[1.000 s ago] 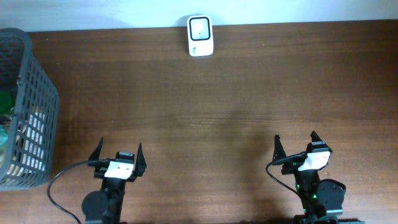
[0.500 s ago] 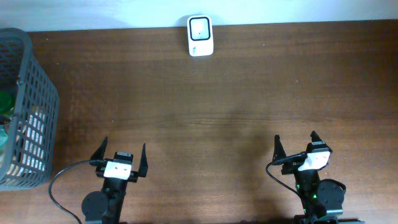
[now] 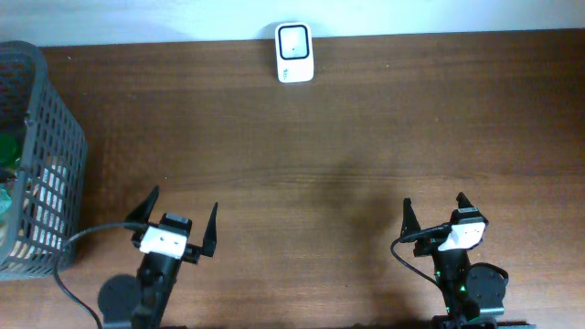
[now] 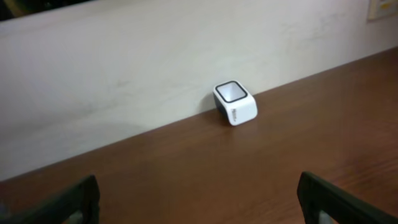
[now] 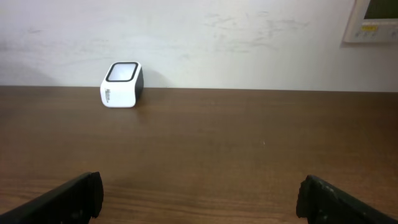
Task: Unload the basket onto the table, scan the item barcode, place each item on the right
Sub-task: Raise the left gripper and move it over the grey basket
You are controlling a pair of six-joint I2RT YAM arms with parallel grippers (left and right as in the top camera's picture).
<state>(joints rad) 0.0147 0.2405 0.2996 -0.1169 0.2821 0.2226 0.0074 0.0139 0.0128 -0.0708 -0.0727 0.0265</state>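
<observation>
Both arms sit at the near edge of the desk [image 3: 347, 137]. The left gripper [image 3: 183, 199] and the right gripper [image 3: 434, 201] each stand with jaws spread wide and hold nothing.

The items [image 3: 7, 153] to be scanned lie inside the basket [image 3: 55, 137] at the left edge of the desk, partly hidden by its mesh wall. No barcode is visible. The scanner [image 3: 294, 53] stands at the far edge, against the wall, well apart from the basket and both grippers.

Likely faults from this state:
- Wall contact: the basket wall is tall, and a low sideways approach by the left gripper can catch the rim and push or tip the basket
- Blind pick: the contents are cluttered and mostly hidden, so closing the jaws can take two items or none
- Failed read: the barcode side is unknown, so an item can reach the scanner window with its code turned away
- Cable snag: the cable [image 3: 73, 265] loops near the basket's near corner and may drag on it
</observation>
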